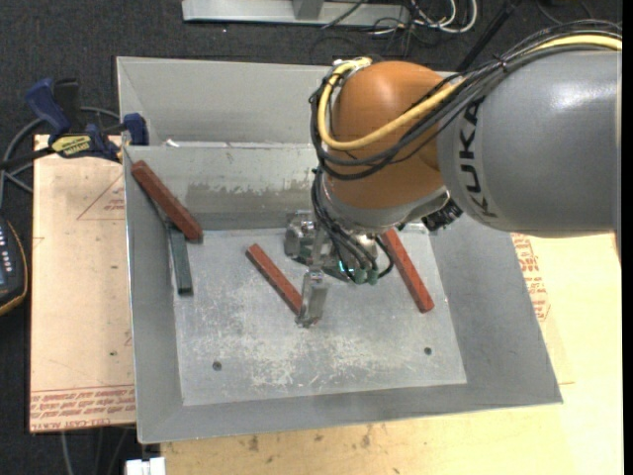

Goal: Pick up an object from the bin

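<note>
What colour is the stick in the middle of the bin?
Reddish brown; the stick shows in the camera view.

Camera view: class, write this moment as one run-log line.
hand low at bin centre | beside lower end of middle red-brown strip | strip flat on floor | left red-brown strip lies over grey bar, right red-brown strip lies apart

Dark speckled carpet point(59, 28) covers the floor, with a grey metal base point(247, 10) and tangled cables point(445, 6) at the top.

Arm point(539, 137) bent over, jaws pointing downward
</note>
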`<state>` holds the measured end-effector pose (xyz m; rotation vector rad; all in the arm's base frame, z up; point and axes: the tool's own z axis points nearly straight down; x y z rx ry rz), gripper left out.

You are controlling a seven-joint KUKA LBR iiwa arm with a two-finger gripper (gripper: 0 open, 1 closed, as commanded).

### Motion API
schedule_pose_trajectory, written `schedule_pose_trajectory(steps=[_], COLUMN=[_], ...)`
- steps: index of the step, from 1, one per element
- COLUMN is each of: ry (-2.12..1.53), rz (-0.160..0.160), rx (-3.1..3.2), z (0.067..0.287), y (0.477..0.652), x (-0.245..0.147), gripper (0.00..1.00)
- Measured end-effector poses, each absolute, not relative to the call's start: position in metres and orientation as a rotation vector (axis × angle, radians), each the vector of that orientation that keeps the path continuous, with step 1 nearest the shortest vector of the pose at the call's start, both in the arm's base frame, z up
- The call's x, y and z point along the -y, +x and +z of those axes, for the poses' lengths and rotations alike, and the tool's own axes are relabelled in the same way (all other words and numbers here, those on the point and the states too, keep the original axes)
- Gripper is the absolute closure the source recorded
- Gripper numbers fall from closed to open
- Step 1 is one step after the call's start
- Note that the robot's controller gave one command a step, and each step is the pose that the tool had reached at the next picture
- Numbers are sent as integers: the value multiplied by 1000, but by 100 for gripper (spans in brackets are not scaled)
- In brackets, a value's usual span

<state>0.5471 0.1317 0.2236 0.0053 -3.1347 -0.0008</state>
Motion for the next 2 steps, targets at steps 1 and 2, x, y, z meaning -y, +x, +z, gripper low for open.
schedule_pose_trajectory(steps=[1,2], ry=[-313,-557], rz=[3,-2], rx=[3126,3090], z=[194,71], y=[575,597], x=[-16,-39], gripper=[0,0])
